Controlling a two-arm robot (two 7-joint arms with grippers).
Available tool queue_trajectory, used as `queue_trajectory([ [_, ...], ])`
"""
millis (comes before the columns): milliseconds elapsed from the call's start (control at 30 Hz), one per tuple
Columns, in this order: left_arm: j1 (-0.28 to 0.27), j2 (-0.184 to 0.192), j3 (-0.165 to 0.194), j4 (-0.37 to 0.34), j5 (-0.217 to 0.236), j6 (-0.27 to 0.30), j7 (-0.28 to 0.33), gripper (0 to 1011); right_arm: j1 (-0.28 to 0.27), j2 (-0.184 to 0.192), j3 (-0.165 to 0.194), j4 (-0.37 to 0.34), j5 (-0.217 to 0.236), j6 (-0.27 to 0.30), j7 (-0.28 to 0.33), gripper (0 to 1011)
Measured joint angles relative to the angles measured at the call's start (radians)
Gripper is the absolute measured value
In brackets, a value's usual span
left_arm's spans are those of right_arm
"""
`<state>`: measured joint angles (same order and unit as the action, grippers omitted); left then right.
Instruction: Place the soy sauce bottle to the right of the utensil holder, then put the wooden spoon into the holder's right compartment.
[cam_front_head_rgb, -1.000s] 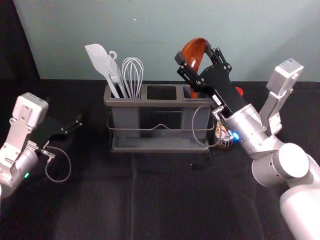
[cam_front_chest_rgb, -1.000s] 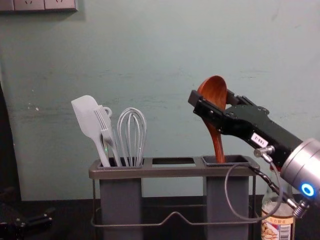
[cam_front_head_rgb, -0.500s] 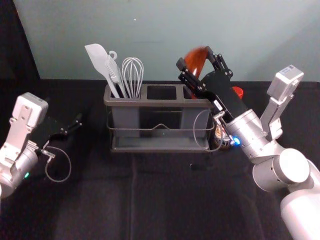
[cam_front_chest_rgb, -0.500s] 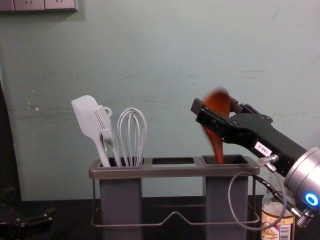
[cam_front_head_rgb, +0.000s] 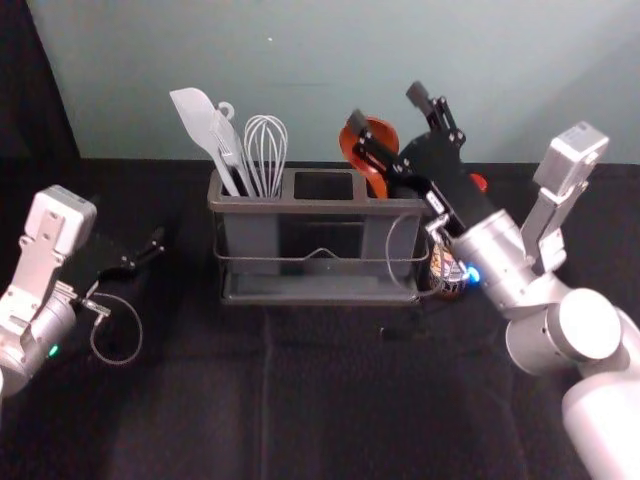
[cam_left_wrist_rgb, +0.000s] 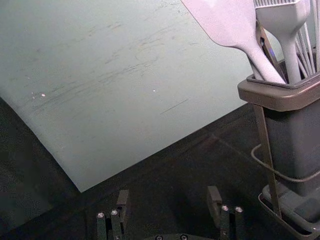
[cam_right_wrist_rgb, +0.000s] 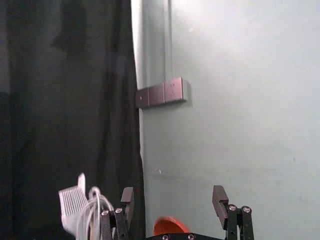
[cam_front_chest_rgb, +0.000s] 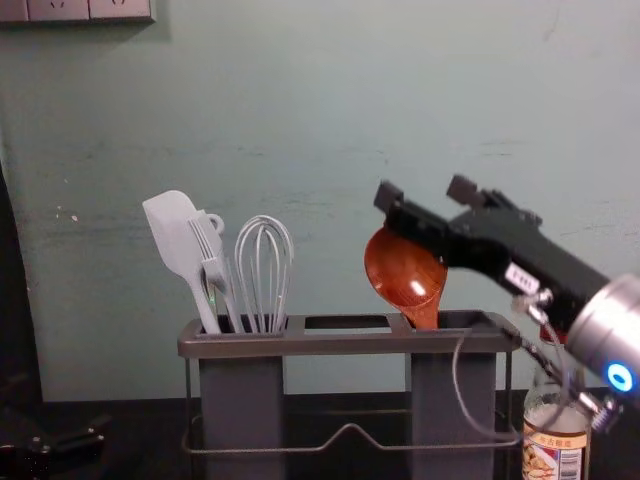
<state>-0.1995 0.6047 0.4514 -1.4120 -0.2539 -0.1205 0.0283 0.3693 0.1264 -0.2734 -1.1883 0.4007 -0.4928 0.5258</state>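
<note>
Spoon (cam_front_chest_rgb: 400, 275), wooden, one: handle down in the right compartment (cam_front_chest_rgb: 455, 395) of the holder (cam_front_chest_rgb: 340, 343), bowl uppermost, tilted toward the holder's middle. Right gripper (cam_front_head_rgb: 387, 107), one: above that compartment, claw spread, one finger overlapping the spoon's bowl in the head and chest views, contact uncertain; the other finger apart from it. Bottle (cam_front_chest_rgb: 555, 462), soy sauce, one: upright just beside the holder, on its right, red cap, printed label, partly hidden by the right arm. Holder's left compartment (cam_front_chest_rgb: 242, 410), contents: spatula (cam_front_chest_rgb: 173, 232), ribbed utensil (cam_front_chest_rgb: 211, 252) and whisk (cam_front_chest_rgb: 264, 268), all pale, heads up. Left gripper (cam_front_head_rgb: 152, 247), one: parked low, to the left of the holder and apart from it, claw spread with nothing between the fingers.
</note>
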Motion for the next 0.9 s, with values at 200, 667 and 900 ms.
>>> queue_trajectory([
  [200,0.000,0.000,0.000,0.000,0.000,0.000,0.000,1000,0.015,0.011,-0.001,-0.074,-0.013,0.002,-0.004,1002],
  [667,0.000,0.000,0.000,0.000,0.000,0.000,0.000,1000,0.059,0.047,0.012,-0.183,-0.032,0.008,-0.021,1002],
  [900,0.000,0.000,0.000,0.000,0.000,0.000,0.000,1000,0.066,0.085,0.045,-0.202,-0.026,0.017,-0.025,1002],
])
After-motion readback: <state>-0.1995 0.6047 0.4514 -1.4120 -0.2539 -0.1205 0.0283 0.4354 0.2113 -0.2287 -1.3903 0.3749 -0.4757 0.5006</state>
